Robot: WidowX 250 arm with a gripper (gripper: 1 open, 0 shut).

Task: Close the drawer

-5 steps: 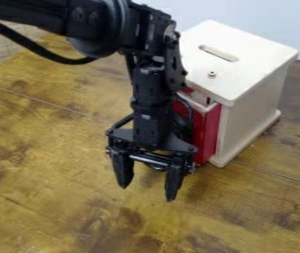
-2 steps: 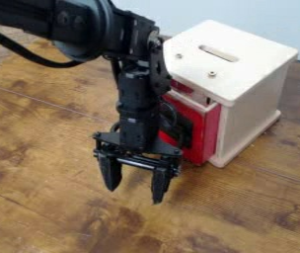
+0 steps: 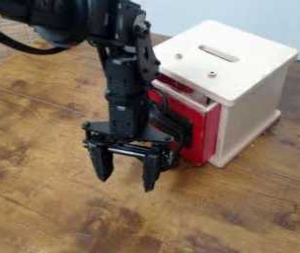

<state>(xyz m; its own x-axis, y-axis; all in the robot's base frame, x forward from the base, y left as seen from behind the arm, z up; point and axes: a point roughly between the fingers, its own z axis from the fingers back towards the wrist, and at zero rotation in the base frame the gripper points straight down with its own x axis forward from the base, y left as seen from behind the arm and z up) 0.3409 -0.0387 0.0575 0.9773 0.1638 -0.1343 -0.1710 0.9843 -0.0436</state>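
Observation:
The red drawer (image 3: 197, 126) sits in the cream-white box (image 3: 252, 94) at the right. Its front stands out a little from the box face, so it looks slightly open. Its black loop handle (image 3: 170, 126) is partly hidden behind my arm. My gripper (image 3: 122, 174) hangs in front of and to the left of the drawer, fingers pointing down at the table. The jaws are spread apart and hold nothing.
The box top has a slot (image 3: 220, 52) and two small screw heads. The wooden table (image 3: 47, 212) stretches to the left and front. My black arm (image 3: 74, 22) comes in from the upper left.
My gripper has moved left and slightly up, away from the drawer front. Its jaws stay open. The drawer has not visibly moved.

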